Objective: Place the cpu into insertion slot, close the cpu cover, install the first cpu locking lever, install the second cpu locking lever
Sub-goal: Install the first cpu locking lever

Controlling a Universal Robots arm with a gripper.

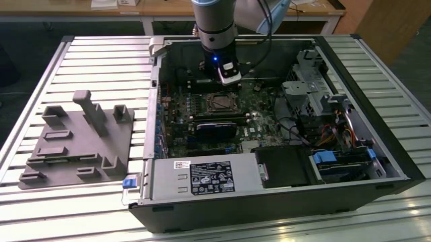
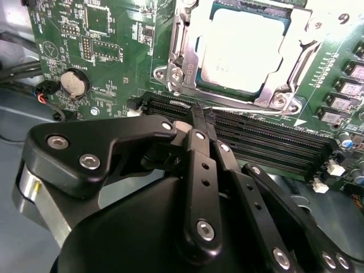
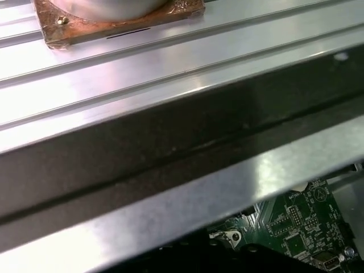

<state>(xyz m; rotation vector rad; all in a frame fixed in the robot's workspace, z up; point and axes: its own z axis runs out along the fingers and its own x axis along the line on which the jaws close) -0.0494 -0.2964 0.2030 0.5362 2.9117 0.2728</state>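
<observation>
Reading outward from the gripper [image 2: 200, 115] in the second wrist view: fingers pressed together at the tips, black linkage nearest the lens. Just past the tips, the long black memory slots [image 2: 267, 142] run crosswise between the hand and the socket. Beyond them the cpu [image 2: 244, 48] sits in the insertion slot [image 2: 227, 95], pale face up, with the cpu cover [image 2: 298, 42] lying flat around it. A coin cell [image 2: 74, 82] sits off to one side of the hand on the green motherboard [image 2: 114, 34].

Exterior view: the arm [image 1: 215, 25] drops vertically into the open computer case [image 1: 269, 206] and the hand hangs over the board just beside the socket. A grey fixture block [image 1: 74, 146] lies well apart from the hand, outside the case on the slatted table [image 1: 101, 55].

First wrist view adds a sliver of motherboard, then the dark case wall [image 3: 170, 142], table slats, and farthest a copper-coloured plate [image 3: 74, 34].
</observation>
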